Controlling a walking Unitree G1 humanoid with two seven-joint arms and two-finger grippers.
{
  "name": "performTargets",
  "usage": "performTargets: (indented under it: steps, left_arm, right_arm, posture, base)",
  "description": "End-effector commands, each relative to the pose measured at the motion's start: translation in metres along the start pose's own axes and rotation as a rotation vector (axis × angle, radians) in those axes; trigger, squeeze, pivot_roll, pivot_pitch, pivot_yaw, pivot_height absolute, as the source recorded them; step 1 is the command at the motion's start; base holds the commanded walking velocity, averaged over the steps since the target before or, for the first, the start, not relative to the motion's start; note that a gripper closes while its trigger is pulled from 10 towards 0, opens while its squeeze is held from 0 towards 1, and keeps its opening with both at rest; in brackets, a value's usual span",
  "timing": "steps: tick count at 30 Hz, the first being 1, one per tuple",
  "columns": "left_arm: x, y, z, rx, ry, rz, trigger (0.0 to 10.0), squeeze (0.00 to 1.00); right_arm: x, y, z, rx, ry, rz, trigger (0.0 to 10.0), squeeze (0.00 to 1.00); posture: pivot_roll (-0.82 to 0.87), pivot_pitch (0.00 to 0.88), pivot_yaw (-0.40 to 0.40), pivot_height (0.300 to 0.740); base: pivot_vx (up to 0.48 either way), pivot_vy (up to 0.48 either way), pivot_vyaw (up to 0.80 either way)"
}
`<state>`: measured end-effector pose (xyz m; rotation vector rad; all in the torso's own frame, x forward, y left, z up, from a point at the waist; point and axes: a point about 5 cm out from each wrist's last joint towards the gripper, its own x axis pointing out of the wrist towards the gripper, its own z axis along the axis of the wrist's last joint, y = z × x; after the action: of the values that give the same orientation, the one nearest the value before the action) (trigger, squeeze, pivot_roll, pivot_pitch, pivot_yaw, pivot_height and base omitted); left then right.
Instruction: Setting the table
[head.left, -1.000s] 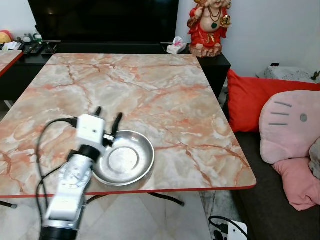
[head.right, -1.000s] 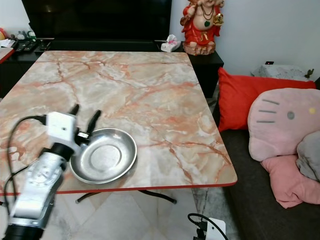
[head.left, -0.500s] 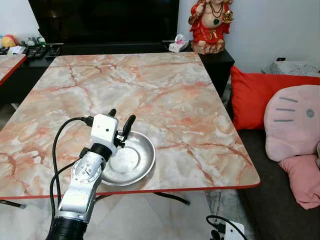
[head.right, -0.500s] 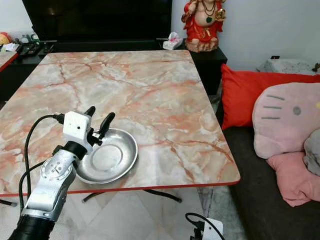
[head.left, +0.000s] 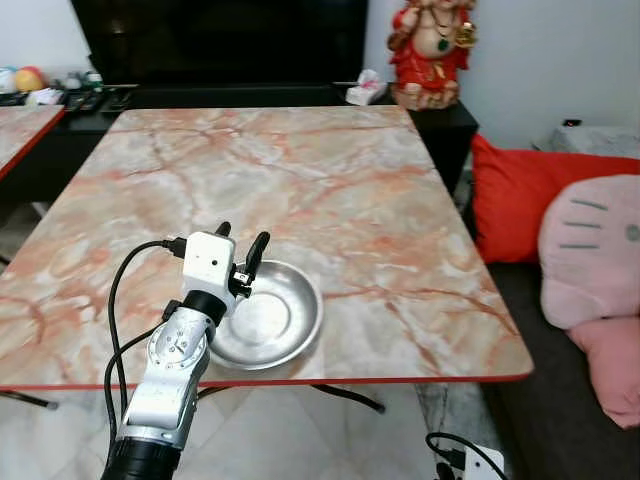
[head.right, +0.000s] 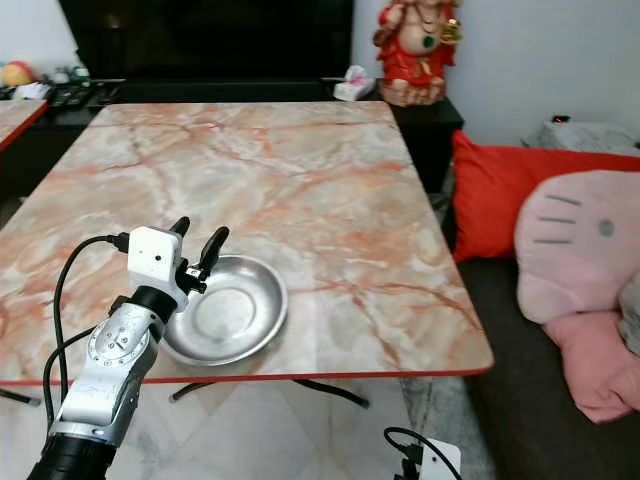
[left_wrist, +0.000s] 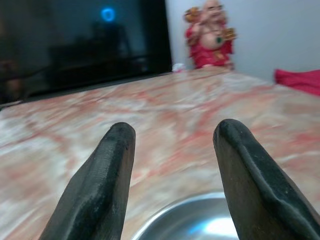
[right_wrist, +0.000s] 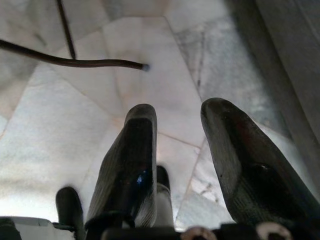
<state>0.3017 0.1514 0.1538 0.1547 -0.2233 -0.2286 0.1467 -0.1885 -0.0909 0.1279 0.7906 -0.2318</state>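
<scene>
I have the left gripper (head.left: 238, 243) over the near left part of the marble bench (head.left: 330, 190), right at the left rim of the steel bowl (head.left: 265, 314), which sits on the bench close to its near edge. I judge the step in hand to be the placing of this bowl as part of setting the table: it rests flat on the bench, so what is left is either to let it be or to shift it to its proper spot. The fingers (left_wrist: 102, 185) are spread wide apart and hold nothing; in the left wrist view the bowl's rim lies low between them, and I cannot tell whether either finger touches it. If the bowl is to stay, my next move calls for lifting the arm straight up and back toward me without catching the rim, since the bowl could slide toward the near edge. The right gripper (right_wrist: 175, 150) hangs idle over the tiled floor (right_wrist: 75, 130), its fingers parted and empty.
</scene>
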Motion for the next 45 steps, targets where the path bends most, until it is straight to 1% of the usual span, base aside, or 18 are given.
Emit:
performTargets:
  steps: [1, 5, 10, 16, 23, 34, 40, 45]
  left_arm:
    - [-0.0036, 0.009, -0.0006, 0.008, 0.008, 0.03, 10.0, 0.0]
    - [-0.0034, 0.0097, -0.0004, 0.008, 0.008, 0.036, 10.0, 0.0]
    - [-0.0009, 0.0088, 0.0013, 0.006, 0.002, 0.047, 10.0, 0.0]
    - [-0.002, 0.0089, 0.0016, 0.008, 0.001, 0.051, 10.0, 0.0]
    - [-0.0028, 0.0113, 0.0022, 0.008, 0.0, 0.065, 10.0, 0.0]
    - [-0.0028, 0.0098, 0.0014, 0.008, -0.002, 0.066, 10.0, 0.0]
    - [-0.0038, 0.0103, 0.0009, 0.008, -0.001, 0.071, 10.0, 0.0]
    - [-0.0041, 0.012, 0.0009, 0.011, -0.001, 0.073, 10.0, 0.0]
  right_arm:
    - [-0.0007, 0.0086, -0.0033, -0.001, 0.014, 0.032, 10.0, 0.0]
    - [-0.0004, 0.0097, -0.003, 0.0, 0.016, 0.029, 10.0, 0.0]
    - [0.0, 0.0106, -0.0032, 0.006, 0.024, 0.029, 10.0, 0.0]
    - [0.0, 0.0112, -0.0035, -0.012, 0.028, 0.037, 10.0, 0.0]
    - [-0.0004, 0.0118, -0.0045, -0.009, 0.032, 0.041, 10.0, 0.0]
    - [-0.0001, 0.012, -0.0029, 0.004, 0.019, 0.043, 10.0, 0.0]
    - [0.0002, 0.0135, -0.0013, -0.026, 0.01, 0.056, 10.0, 0.0]
    - [0.0004, 0.0148, -0.0004, -0.027, 0.004, 0.065, 10.0, 0.0]
  posture:
    - [0.12, 0.0, -0.011, 0.74]
    - [0.12, 0.0, -0.011, 0.74]
    - [0.12, 0.0, -0.013, 0.74]
    - [0.12, 0.0, -0.018, 0.74]
    - [0.13, 0.0, -0.022, 0.74]
    - [0.13, 0.0, -0.024, 0.74]
    - [0.13, 0.0, -0.025, 0.74]
    - [0.13, 0.0, -0.025, 0.74]
  base:
    - [0.0, 0.36, 0.53]
    - [0.0, 0.36, 0.8]
    - [0.0, 0.359, 0.0]
    - [0.0, 0.361, 0.0]
    - [0.0, 0.36, 0.0]
    - [0.0, 0.36, 0.0]
    - [0.0, 0.36, 0.0]
    - [0.0, 0.357, 0.75]
